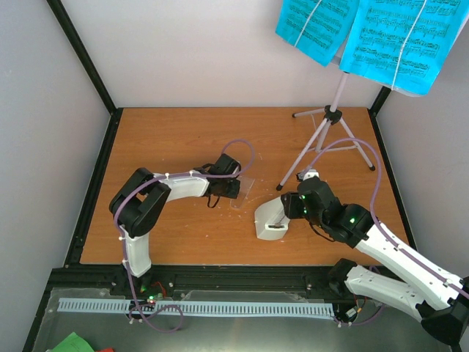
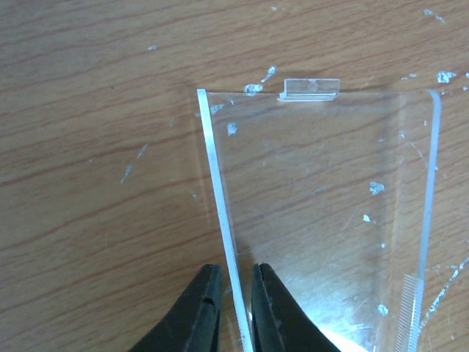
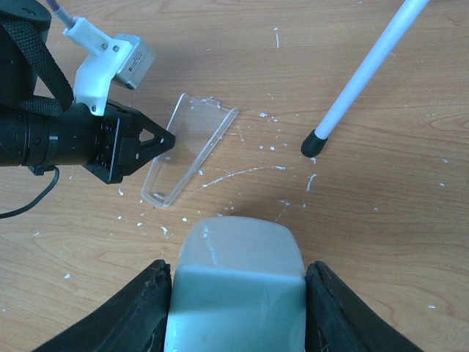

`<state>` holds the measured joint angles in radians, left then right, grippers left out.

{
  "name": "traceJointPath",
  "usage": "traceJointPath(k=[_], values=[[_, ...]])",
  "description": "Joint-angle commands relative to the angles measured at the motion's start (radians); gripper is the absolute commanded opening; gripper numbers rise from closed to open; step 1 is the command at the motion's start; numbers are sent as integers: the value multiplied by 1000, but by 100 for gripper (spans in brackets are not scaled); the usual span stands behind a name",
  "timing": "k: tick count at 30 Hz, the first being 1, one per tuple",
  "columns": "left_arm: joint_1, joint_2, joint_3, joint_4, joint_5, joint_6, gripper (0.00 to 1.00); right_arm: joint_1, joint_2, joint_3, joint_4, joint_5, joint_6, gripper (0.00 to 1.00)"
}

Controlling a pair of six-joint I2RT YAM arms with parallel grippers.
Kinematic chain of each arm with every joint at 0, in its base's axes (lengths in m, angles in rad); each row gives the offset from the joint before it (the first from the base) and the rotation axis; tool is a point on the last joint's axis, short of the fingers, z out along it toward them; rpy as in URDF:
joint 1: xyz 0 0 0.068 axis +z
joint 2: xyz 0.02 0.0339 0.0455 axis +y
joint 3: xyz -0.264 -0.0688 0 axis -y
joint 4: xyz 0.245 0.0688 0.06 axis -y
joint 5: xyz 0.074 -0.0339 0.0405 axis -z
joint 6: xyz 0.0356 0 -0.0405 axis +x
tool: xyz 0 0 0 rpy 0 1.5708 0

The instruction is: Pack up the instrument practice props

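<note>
- Clear cover: tapered, transparent, lying flat on the counter near its middle. It has a small tab at its far end. It is apart from the metronome, which lies just to its right.
- Left tool: set at the middle of the clear cover's left side. One black finger is outside the cover's left side wall and one inside. The jaws are drawn in to a narrow slot and closing on that wall.
- Metronome: white body, no cover on it, resting on the counter right of centre and nearer than the clear cover.
- Right tool: both fingers are against the flanks of the metronome, one on each side, gripping it. The jaws stand part-way apart at the width of the body.
- Music stand: pale lilac tripod, upright at the far right of the counter. One black-tipped leg foot comes down near the metronome and the right tool without touching either.
- Sheet-music pages: cyan, printed with staves, spread across the top of the music stand. They hide its tray from above.
- White flecks: scattered on the wood around the clear cover and the stand's foot.
</note>
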<state>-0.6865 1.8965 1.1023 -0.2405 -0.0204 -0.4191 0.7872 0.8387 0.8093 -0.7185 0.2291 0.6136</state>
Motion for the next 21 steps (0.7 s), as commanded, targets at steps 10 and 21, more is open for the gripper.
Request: traceJointPath(k=[10, 21], values=[[72, -74, -71, 3, -46, -7, 0, 7, 33, 56, 137, 20, -5, 25], [180, -219, -278, -2, -108, -88, 0, 63, 182, 167, 198, 165, -60, 24]])
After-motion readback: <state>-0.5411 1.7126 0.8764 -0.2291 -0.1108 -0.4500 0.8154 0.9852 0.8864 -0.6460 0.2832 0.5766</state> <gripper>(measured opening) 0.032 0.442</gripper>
